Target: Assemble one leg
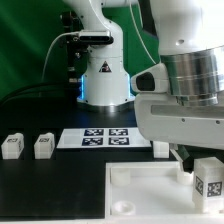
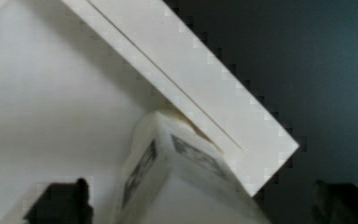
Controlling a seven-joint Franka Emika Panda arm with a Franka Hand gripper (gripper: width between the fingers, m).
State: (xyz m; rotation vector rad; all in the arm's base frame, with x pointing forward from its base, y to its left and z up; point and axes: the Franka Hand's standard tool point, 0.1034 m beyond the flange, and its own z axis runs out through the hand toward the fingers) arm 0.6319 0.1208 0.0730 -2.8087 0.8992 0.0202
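The small chunky white plastic leg with a black-and-white tag (image 1: pixel 207 180) sits between the dark fingers (image 2: pixel 60 200), not clamped, resting against the large flat white square tabletop (image 1: pixel 145 190) on the black worktop (image 1: pixel 50 190). Judged risk: the leg looks tilted, so pressing could jam it beside the corner socket or slip it from the fingers

Tabletop (image 1: pixel 150 190) cut by frame edge, end effector fingers partly hidden behind leg, wrist view blurred
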